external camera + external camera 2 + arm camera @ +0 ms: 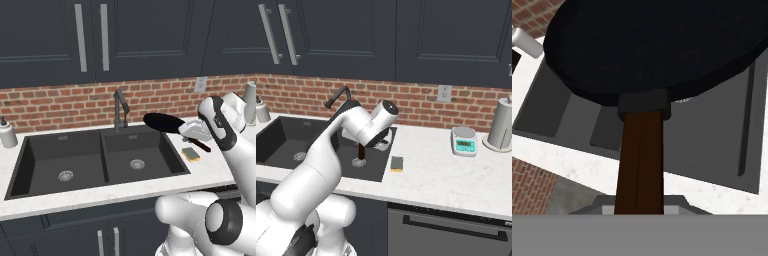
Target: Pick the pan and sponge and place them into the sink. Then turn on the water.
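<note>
Black and flat, the pan [162, 122] hangs in the air above the right rear corner of the sink [30, 172], clear of the tabletop [212, 170]. Its long dark brown handle runs back into the end effector [196, 134], whose fingers are closed tight on it; in the hand view the handle rises straight up from the bottom edge into the pan's round underside [662, 45], with the grey basins lying beneath.

From the left base view the pan is roughly level, its far rim just beside the dark faucet [120, 107]. The sponge [190, 154], yellow with a dark green layer, lies flat on the white marbled tabletop just to the right of the sink's right basin, below the handle and apart from it. In the right base view the sponge [397, 163] sits near the sink's edge, with the arm's wrist close to its left.

A soap dispenser [7, 133] stands at the sink's left side. Farther right on the tabletop are a small kitchen scale [464, 140] and a paper towel roll [502, 123], well apart from the sponge.
</note>
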Motion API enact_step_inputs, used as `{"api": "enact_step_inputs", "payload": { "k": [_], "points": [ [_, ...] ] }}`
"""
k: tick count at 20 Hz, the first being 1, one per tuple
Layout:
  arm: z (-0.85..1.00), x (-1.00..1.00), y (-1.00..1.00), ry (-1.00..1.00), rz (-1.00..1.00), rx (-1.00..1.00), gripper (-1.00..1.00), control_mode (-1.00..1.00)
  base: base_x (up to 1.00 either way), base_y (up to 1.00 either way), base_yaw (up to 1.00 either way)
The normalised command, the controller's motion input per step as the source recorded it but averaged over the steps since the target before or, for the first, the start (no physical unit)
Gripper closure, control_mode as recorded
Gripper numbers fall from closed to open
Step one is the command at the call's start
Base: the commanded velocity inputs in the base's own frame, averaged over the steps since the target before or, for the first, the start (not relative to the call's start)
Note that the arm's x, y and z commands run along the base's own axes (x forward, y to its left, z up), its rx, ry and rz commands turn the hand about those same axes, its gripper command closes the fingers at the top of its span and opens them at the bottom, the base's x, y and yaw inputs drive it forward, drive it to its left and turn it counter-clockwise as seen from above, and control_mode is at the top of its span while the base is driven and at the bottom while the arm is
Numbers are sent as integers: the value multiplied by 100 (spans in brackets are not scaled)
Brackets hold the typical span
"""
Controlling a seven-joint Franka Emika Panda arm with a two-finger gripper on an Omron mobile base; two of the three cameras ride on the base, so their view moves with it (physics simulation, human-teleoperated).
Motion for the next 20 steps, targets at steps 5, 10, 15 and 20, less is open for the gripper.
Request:
{"api": "enact_step_inputs", "payload": {
  "k": [5,10,15,20],
  "points": [
    [-28,10,31,1,1,0,100,-100,0,0,0],
    [-49,37,19,0,3,0,100,-100,0,0,0],
    [-47,59,14,0,9,0,100,-100,0,0,0],
    [-49,69,23,0,13,0,100,-100,0,0,0]
  ]
}}
